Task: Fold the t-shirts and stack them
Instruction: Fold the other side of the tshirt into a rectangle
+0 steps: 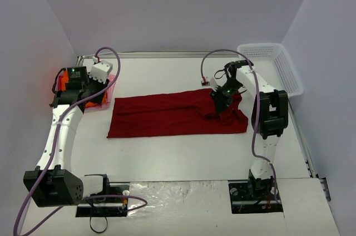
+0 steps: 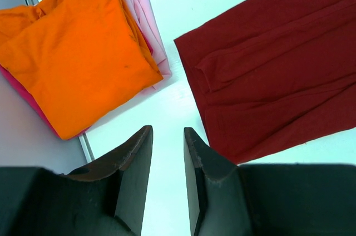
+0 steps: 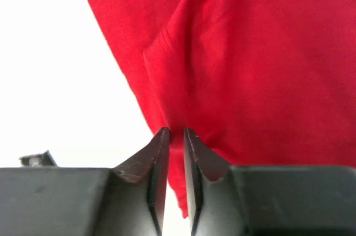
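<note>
The dark red t-shirt (image 1: 167, 114) lies as a long folded strip across the middle of the table. My right gripper (image 3: 176, 131) is shut on a pinched fold of this cloth near the strip's right end (image 1: 218, 105); red fabric fills the narrow gap between the jaws. The orange t-shirt (image 2: 78, 52) lies folded on top of the pale pink t-shirt (image 2: 142, 8) at the table's far left (image 1: 97, 101). My left gripper (image 2: 168, 133) hovers open over bare table between that stack and the left end of the dark red t-shirt (image 2: 278, 69), holding nothing.
A white mesh basket (image 1: 275, 66) stands at the back right corner, beside the right arm. A metal rail (image 1: 167, 54) runs along the table's far edge. A crinkled clear sheet (image 1: 178, 197) covers the near edge between the arm bases.
</note>
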